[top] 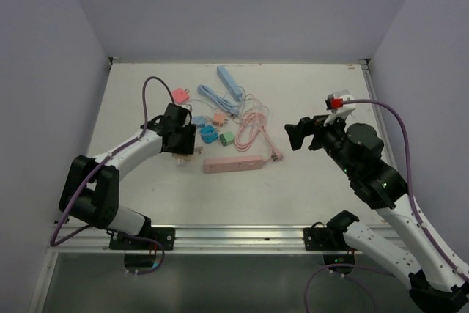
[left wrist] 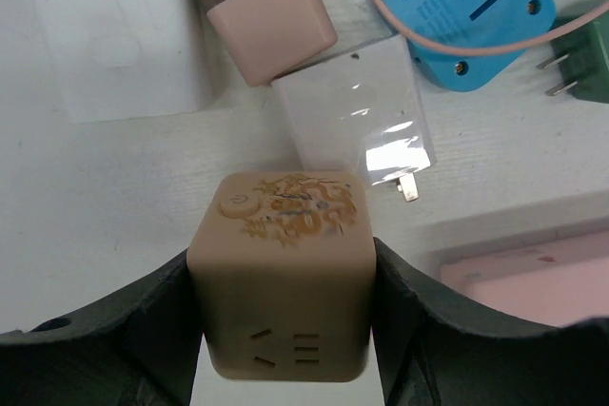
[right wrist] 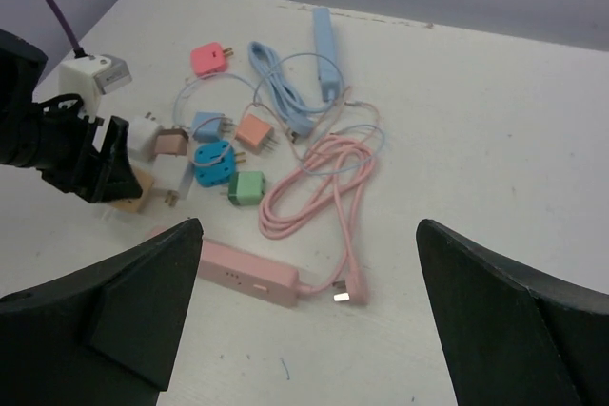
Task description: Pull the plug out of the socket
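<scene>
Adapters (left wrist: 266, 11), pink strip (left wrist: 533, 278) beside tan socket (left wrist: 281, 273)

Top overhead; left wrist close, downward; right wrist oblique; shared: blue plug (left wrist: 464, 18).

White table (top: 315, 86), loose plugs (top: 226, 138), pink power strip (top: 233, 164)

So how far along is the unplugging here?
Done: the left gripper is shut on the tan cube socket. In hand: the white plug lies at the cube's far edge, one prong bare, so it looks out or nearly out; unclear which. Left: the right gripper, open and off to the side, has not reached the plug.
</scene>
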Controlling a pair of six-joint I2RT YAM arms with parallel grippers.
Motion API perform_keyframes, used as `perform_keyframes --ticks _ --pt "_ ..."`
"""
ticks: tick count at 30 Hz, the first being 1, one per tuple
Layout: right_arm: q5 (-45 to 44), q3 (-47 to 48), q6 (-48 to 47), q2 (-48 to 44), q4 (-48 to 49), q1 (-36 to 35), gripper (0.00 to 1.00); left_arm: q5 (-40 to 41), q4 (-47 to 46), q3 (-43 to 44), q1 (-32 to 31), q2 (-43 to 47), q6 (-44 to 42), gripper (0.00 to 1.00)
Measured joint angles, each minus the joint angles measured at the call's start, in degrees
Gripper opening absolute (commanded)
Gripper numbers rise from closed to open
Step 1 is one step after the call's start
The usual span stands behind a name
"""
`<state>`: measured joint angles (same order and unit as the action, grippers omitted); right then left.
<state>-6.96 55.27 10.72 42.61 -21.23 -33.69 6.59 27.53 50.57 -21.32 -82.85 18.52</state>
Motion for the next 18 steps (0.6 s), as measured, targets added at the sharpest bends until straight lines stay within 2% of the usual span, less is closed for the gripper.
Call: perform_keyframes --ticks 6,13,18 --pt "-4.5 -4.8 0.3 -8.5 -4.5 0.0 0.99 0.8 1.1 1.7 0.0 -3.0 0.0 0.54" --pt "-8.8 -6.4 0.6 -14.4 -6.4 0.0 0.99 1.0 1.1 2.3 0.0 -3.6 0.2 0.71" --pt "-11.9 -6.4 0.4 -15.3 -7.7 0.0 0.99 1.1 1.9 2.3 0.0 -3.5 0.5 0.74"
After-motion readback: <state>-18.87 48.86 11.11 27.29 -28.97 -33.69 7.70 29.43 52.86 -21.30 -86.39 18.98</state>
